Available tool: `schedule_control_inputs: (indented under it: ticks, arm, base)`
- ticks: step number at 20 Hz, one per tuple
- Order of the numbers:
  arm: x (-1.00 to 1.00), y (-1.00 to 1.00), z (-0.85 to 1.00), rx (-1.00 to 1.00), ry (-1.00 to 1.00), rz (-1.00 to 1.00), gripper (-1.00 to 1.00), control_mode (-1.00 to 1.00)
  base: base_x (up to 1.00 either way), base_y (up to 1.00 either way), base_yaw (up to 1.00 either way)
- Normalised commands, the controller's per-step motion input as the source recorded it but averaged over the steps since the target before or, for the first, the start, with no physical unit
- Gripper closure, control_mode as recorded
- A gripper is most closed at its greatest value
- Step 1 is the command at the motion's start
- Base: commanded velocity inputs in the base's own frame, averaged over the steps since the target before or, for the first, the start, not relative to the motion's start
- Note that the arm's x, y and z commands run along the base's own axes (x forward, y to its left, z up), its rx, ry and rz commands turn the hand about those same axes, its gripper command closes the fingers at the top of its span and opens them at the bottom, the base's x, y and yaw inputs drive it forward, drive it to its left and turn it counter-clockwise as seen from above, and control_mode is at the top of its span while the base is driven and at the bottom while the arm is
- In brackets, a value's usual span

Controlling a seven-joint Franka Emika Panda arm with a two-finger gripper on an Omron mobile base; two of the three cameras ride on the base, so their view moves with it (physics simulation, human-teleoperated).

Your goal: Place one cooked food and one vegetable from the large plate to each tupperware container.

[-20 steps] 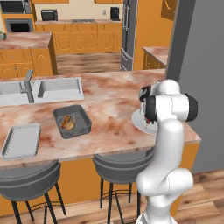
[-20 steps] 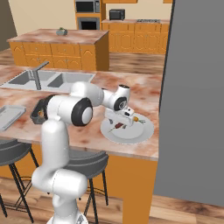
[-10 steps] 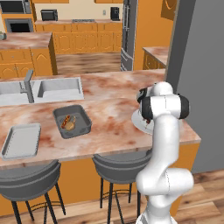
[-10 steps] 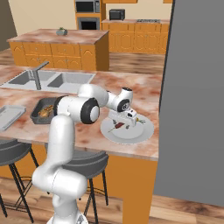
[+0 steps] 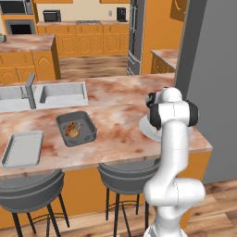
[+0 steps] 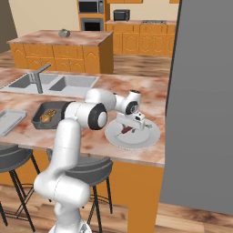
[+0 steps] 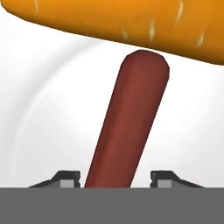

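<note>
The arm covers most of the large plate (image 5: pixel 147 128) at the bench's right end. The carrot (image 7: pixel 131 22) runs past 2 edges in the hand view. Food in the dark tub (image 5: pixel 76 128) is too small to name.

The left base view looks from behind the arm on its left, forward and down over the marble counter (image 5: pixel 115 115), from fairly far back, taking in the sink (image 5: pixel 60 92) and the kitchen cabinets beyond. The right base view looks from behind on the arm's right, also forward and down, at a similar distance. Both share the counter, the sink, the dark-grey tub (image 5: pixel 76 128) (image 6: pixel 48 116), the light-grey tray (image 5: pixel 23 148) (image 6: pixel 9 120) and the large plate (image 5: pixel 147 127) (image 6: pixel 148 136). The hand view sits very close above the plate's white surface (image 7: pixel 43 109), looking along the gripper (image 7: pixel 116 179) at a sausage (image 7: pixel 129 122) and a carrot (image 7: pixel 109 22).
</note>
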Motion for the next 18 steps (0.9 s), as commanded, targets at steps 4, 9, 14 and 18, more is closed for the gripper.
schedule_control_inputs:
  ticks: [4,9,14,18]
  arm:
    - [0.0,0.05,-0.44,-0.01,0.06,0.0,1.0,-1.0]
    - [-0.43,0.08,-0.17,0.0,0.03,-0.01,1.0,-1.0]
    - [-0.73,0.02,0.39,0.0,0.0,-0.1,1.0,-1.0]
    - [-0.7,0.0,0.6,0.0,0.0,-0.07,1.0,-1.0]
  base:
    - [0.0,0.0,0.0]
    - [0.0,0.0,0.0]
    - [0.0,0.0,0.0]
    - [0.0,0.0,0.0]
